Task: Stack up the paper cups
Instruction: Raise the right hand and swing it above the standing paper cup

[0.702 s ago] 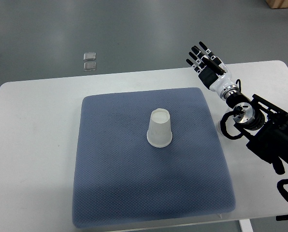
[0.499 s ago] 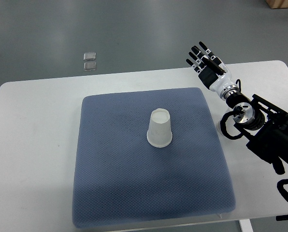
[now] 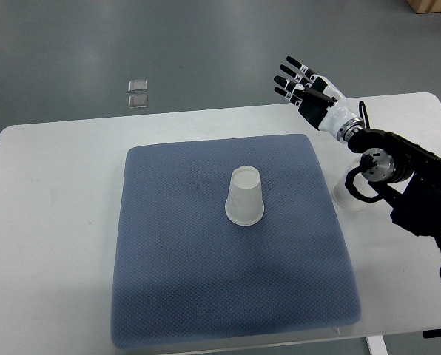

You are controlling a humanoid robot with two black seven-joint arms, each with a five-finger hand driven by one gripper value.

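Lifting up-left from before, right robot hand [image 3: 303, 85] fingers spread, empty, paper cup [image 3: 245, 196] unmoved on blue mat [image 3: 169, 281]

Right robot hand [image 3: 303, 81] moved up and leftward, past table's far edge, fingers spread.

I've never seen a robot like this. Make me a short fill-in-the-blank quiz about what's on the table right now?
1. The paper cup stands ____ down.
2. It sits on a ____ coloured mat.
3. The right robot hand holds ____.
4. The robot hand's fingers are ____, not curled.

Missing words: upside; blue; nothing; spread
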